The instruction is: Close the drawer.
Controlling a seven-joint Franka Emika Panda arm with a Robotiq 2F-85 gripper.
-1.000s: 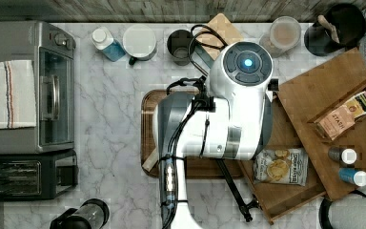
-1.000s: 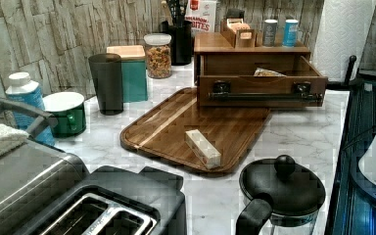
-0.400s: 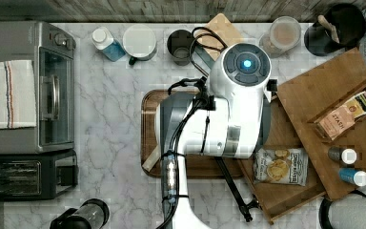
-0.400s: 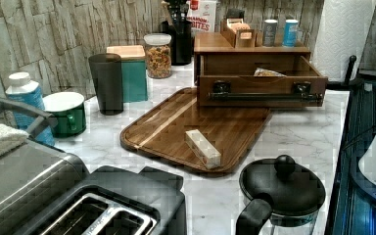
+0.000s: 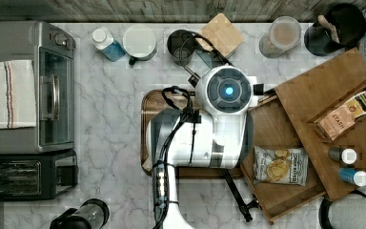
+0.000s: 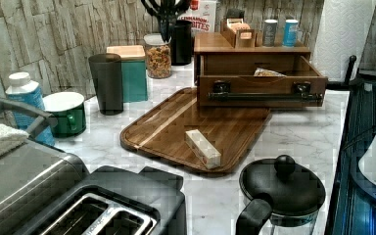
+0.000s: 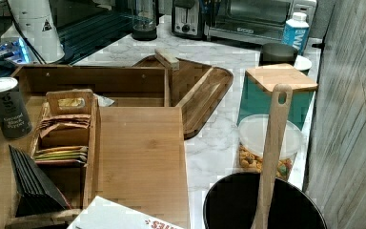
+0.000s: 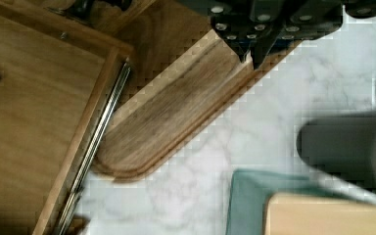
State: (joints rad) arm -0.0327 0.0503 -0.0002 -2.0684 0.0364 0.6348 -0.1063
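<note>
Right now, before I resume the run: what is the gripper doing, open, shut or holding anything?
Gripper: fingers shut, tips together, holding nothing, above the edge of the serving tray. The drawer is open.

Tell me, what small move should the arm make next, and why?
Probably swing toward the black bar handle: the drawer is pulled open over the serving tray, a chip bag inside, and the gripper hovers at the tray's rim, off the handle.

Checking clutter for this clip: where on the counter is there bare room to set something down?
Bare marble lies between the toaster oven and the serving tray. More lies in front of the open drawer, beside the kettle. The back row near the dark tumbler is crowded.
</note>
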